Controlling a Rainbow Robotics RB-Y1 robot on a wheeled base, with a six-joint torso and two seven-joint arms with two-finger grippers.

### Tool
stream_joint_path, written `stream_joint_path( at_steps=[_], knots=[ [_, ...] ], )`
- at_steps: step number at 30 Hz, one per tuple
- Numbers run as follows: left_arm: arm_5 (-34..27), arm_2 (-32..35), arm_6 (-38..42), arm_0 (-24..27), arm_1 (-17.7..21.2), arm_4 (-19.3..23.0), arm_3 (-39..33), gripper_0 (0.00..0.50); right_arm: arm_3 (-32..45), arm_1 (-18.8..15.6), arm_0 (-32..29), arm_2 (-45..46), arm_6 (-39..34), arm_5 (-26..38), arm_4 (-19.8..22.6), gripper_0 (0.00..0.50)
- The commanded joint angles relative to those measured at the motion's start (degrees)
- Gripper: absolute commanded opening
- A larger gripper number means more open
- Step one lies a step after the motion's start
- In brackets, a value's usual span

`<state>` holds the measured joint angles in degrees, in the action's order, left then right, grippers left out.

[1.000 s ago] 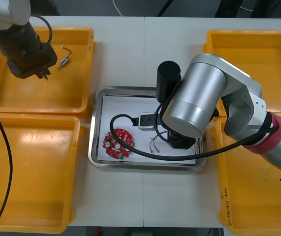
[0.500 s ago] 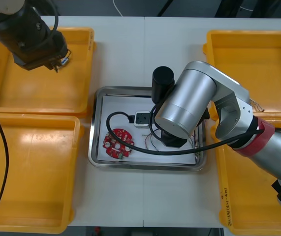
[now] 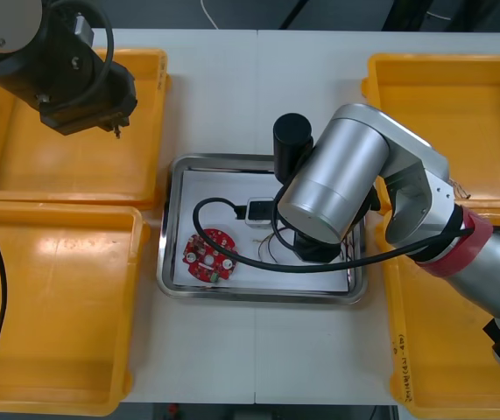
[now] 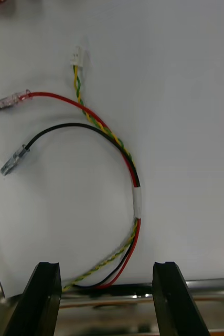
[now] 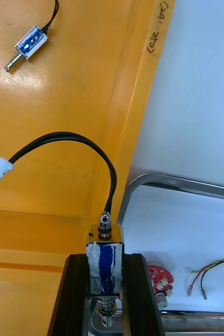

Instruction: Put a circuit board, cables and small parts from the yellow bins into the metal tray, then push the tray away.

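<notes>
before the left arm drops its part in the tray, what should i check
1. Grip of the left pincer on the small metal part: ok, shut on it.
2. That pincer above the metal tray: not ok, it hangs over the far left yellow bin.
3. The right pincer out of the tray: not ok, it is open and low over it.
4. The red and yellow cable let go: ok, it lies loose on the white liner.
5. Landing room beside the circuit board: ok, bare liner shows.

I see pale counter [image 5: 195,79] just past my left tool [image 5: 105,260]; a seam [image 3: 257,87] runs down its middle; dark floor [image 3: 346,13] lies beyond the far edge.
</notes>
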<state>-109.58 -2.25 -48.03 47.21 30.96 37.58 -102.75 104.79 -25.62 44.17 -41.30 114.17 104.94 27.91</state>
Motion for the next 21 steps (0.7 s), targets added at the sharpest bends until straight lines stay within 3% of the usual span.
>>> stream_joint_path(
  at_steps=[1,8,21],
  knots=[
    [-0.4,-1.2,-6.4,-0.4,0.0,0.8,-2.4,0.000,5.7,1.1,-0.4,6.1,1.2,5.1,-0.5,0.500],
    [-0.4,-1.6,-6.2,-0.4,0.1,0.8,-2.5,0.002,11.5,0.7,-0.4,14.6,0.9,5.1,0.8,0.500],
    [-0.4,-3.5,-4.6,-0.3,-1.1,0.8,-3.4,0.000,18.8,-6.5,-0.8,27.9,-0.1,5.1,7.9,0.500]
  ],
)
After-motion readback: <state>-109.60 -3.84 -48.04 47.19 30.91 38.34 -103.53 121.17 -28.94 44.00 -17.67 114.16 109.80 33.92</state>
